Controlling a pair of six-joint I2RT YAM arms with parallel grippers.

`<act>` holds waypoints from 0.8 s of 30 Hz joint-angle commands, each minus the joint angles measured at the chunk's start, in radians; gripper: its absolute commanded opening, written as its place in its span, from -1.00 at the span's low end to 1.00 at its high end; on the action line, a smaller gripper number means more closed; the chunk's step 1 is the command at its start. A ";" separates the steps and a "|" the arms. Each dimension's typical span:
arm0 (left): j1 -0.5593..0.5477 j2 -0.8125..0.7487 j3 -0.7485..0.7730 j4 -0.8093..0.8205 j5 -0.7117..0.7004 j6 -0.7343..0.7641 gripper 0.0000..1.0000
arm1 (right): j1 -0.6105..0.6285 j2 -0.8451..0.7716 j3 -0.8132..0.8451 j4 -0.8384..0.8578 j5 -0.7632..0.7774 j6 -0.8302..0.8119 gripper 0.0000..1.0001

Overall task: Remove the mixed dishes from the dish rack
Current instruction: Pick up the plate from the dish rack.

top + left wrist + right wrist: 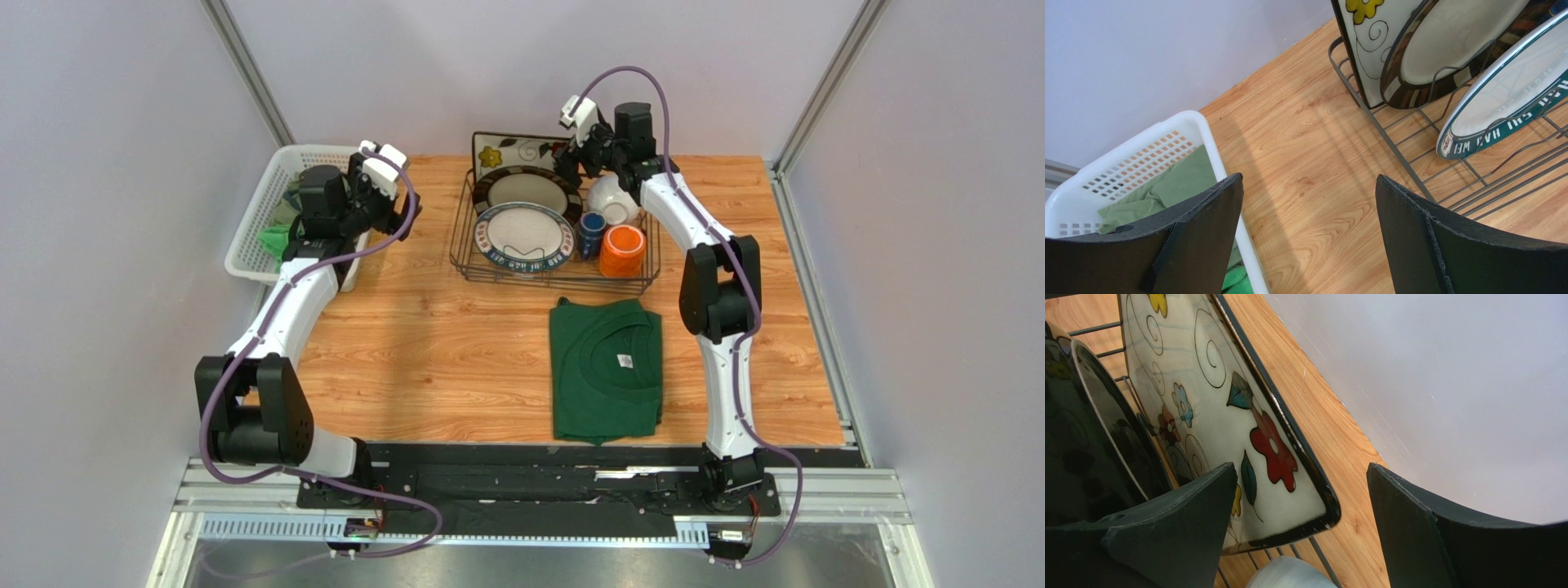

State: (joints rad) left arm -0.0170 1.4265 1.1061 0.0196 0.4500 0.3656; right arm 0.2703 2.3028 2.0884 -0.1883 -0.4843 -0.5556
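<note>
The left gripper (1309, 180) hangs with jaws wide apart and empty over bare wood, between a white basket (1137, 159) and the rack (464, 251). All six dishes sit in the rack. At its front are a teal-rimmed plate (525, 235), a blue mug (593, 230) and an orange mug (623, 249). Behind them are a dark-rimmed plate (528, 194) and a white bowl (610, 196). At the very back, the square plate (1217, 386) stands on edge.

The right gripper (1300, 468) is at that back row, jaws apart, with the square plate's dark-edged corner between them. It holds nothing yet.

The step in hand looks like gripping the square plate. To do it well, the fingers should go further over the rim before closing, since a corner pinch on glazed ware may slip or let the plate swing. The lift should be straight up out of the wire dividers, clear of the round plate just in front and the bowl beside it.

The table (405, 331) is pale wood-grain. A folded green shirt (604, 368) lies near the front, and green cloth fills the basket at the left. Plain grey walls (123, 184) close in the left, right and back.
</note>
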 commanded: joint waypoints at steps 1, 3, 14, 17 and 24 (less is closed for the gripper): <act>0.008 0.014 0.037 0.066 0.052 0.039 0.74 | -0.003 0.036 0.042 0.084 -0.069 -0.010 0.64; 0.008 0.017 0.031 0.085 0.059 0.038 0.73 | -0.008 0.044 0.042 0.102 -0.088 -0.009 0.58; 0.006 0.040 0.032 0.106 0.096 0.029 0.74 | -0.028 0.084 0.042 0.179 -0.203 0.054 0.29; 0.008 0.040 0.032 0.106 0.102 0.035 0.74 | -0.029 0.090 0.042 0.216 -0.220 0.062 0.15; 0.008 0.043 0.031 0.111 0.121 0.039 0.75 | -0.031 0.101 0.045 0.245 -0.260 0.080 -0.14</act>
State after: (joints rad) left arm -0.0170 1.4647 1.1061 0.0727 0.5270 0.3775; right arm 0.2443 2.3791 2.0911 -0.0319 -0.7357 -0.4686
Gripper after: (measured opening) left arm 0.870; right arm 0.463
